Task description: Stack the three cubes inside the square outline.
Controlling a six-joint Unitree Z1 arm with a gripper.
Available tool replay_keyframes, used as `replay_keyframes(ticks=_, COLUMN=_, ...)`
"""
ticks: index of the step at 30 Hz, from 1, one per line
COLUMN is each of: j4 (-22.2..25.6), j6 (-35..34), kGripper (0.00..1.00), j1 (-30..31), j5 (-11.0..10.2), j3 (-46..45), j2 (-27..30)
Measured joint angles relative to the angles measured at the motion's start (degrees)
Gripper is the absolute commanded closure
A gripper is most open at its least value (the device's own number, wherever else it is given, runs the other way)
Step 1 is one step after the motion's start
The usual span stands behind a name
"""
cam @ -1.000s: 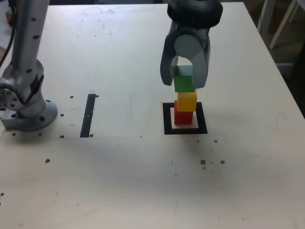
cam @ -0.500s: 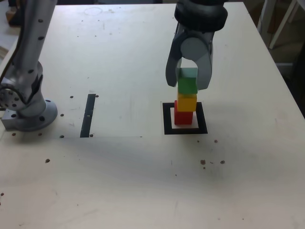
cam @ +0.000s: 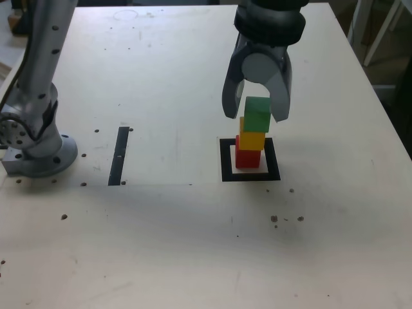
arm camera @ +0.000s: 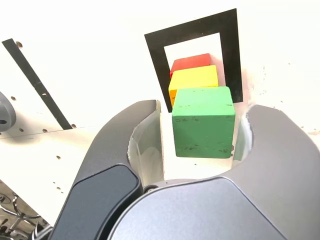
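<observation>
Within the thick black border of the square outline (cam: 227,168), we see the red cube (cam: 247,159) at the bottom of the stack, standing on the white centre. The yellow cube (cam: 251,140) sits on top of it, set slightly toward the exterior view's right. Above that we find the green cube (cam: 257,116), which overlaps part of the yellow one in both views; it looks to be resting there, though we can't quite make out the contact beneath it.

The fingers (arm camera: 112,137) stand wide, one on each side of the green cube, and we can see a gap between it and at least one of their pale inner faces (the other side is much closer, so we can't tell whether it touches). The green cube lies between the fingers, while the yellow and red cubes are below them.

Well apart from the stack, toward the exterior view's left, a narrow black strip (cam: 119,156) lies on the table (cam: 161,244), near the round arm base (cam: 45,161).
</observation>
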State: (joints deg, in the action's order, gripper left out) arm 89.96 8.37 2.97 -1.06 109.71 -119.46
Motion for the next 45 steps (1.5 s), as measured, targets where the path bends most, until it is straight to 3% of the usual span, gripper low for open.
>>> replay_keyframes(ticks=4, j4=0.0, j6=0.25, kGripper=0.0, j1=0.0, j5=-0.62, j3=0.0, j2=0.75)
replay_keyframes(ticks=11, j4=0.86, j6=0.29, kGripper=0.0, j1=0.0, j5=-4.91, j3=-2.81, j2=8.79)
replay_keyframes(ticks=15, j4=1.32, j6=-0.48, kGripper=0.0, j1=0.34, j5=-8.59, j3=-9.67, j2=13.6)
replay_keyframes(ticks=19, j4=0.26, j6=-1.71, kGripper=0.0, j1=0.67, j5=-9.71, j3=-17.79, j2=19.57)
replay_keyframes(ticks=31, j4=-8.94, j6=-3.65, kGripper=0.0, j1=1.08, j5=-7.62, j3=-41.44, j2=30.16)
replay_keyframes(ticks=40, j4=-21.97, j6=-5.1, kGripper=0.0, j1=1.18, j5=-5.4, j3=-57.5, j2=31.31)
replay_keyframes(ticks=45, j4=-24.6, j6=-5.78, kGripper=0.0, j1=1.58, j5=-4.77, j3=-61.7, j2=31.89)
